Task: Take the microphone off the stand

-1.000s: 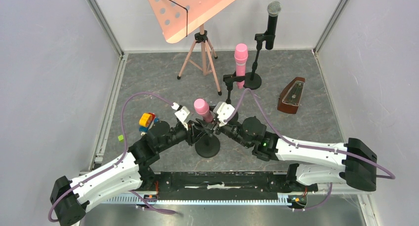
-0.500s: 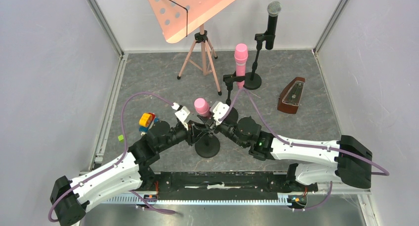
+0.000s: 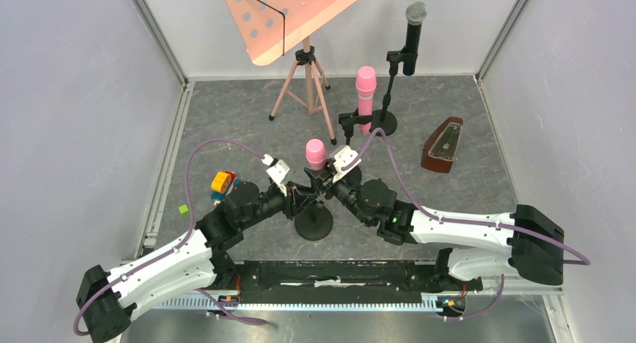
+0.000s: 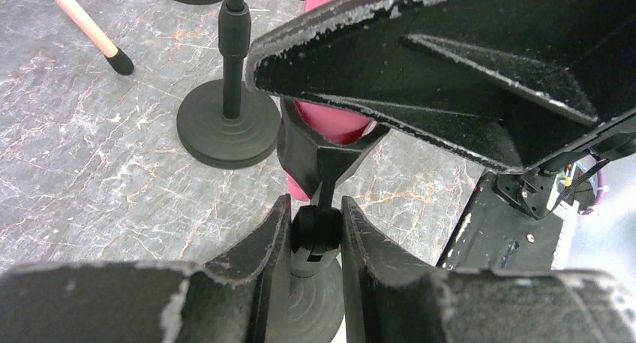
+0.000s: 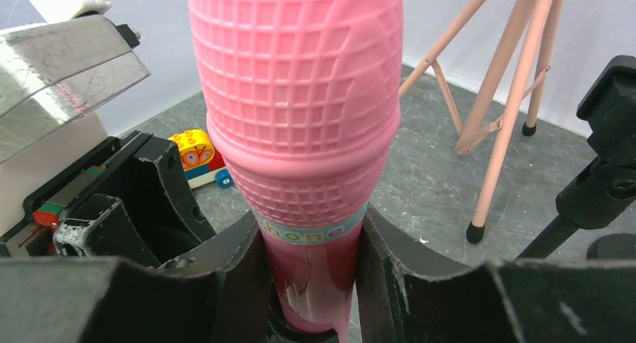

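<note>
**Step in hand.** The pulling grip is made and the lift is not yet done. The pink microphone (image 3: 316, 151) stands upright in the near stand (image 3: 314, 223), at the middle of the floor just ahead of the two arms. Its handle sits in the stand's clip (image 4: 319, 151).

**Grippers.**
- The left gripper (image 4: 315, 230) is closed almost fully. Its two fingers pinch the small black joint of the post just under the clip, bracing the stand.
- The right gripper (image 5: 311, 260) is closed part-way on the microphone's handle. One finger presses each side, just below the lettered band under the head.

**Next move, as judged.** The right arm should draw the microphone up along its own axis until the handle clears the clip, while the left holds the post down. A sideways pull would likely tip the stand or twist the clip.

**What each view adds.**
- The overhead view alone shows both arms meeting at the stand, and its round foot flat on the floor. It does not show finger contact.
- The left wrist view alone shows the pinch on the joint and the pink handle cradled in the clip.
- The right wrist view alone shows the hold on the handle. The handle's lower end is cut off at the frame edge, so its depth in the clip cannot be told there.
</note>
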Controlling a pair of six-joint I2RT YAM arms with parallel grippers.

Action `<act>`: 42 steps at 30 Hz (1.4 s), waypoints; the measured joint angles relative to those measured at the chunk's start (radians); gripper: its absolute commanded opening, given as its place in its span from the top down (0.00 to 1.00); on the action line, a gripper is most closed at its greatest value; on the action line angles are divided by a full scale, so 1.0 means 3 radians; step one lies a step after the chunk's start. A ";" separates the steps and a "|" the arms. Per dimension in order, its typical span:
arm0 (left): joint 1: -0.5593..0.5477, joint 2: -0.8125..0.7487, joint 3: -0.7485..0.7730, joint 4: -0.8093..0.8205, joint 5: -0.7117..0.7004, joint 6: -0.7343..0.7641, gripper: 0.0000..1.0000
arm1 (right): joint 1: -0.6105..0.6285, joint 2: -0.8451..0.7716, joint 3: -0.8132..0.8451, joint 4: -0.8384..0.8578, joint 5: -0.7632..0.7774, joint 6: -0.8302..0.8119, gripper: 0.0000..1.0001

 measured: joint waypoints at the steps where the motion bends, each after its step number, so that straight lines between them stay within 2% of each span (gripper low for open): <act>1: 0.0000 0.0003 0.0003 -0.0001 -0.0006 0.0001 0.98 | -0.0001 0.0000 0.0000 0.0000 0.0020 0.0043 0.98; 9: -0.0001 -0.0022 0.0009 -0.0043 -0.0046 0.0003 0.98 | 0.0131 0.0092 0.0093 0.0011 0.0239 -0.0238 0.98; 22: -0.0009 -0.0056 0.0009 -0.0100 -0.0029 0.0025 0.98 | 0.0275 0.0093 0.0074 0.0104 0.0022 -0.1002 1.00; 33: -0.0010 -0.0001 0.0037 -0.0088 -0.0019 0.0025 0.98 | 0.0292 0.0055 0.0018 0.0220 0.0034 -0.1020 1.00; 42: -0.0020 0.0078 0.0309 -0.0267 0.0061 0.0043 0.98 | 0.0304 -0.0122 0.0005 0.0309 0.0201 -0.0849 1.00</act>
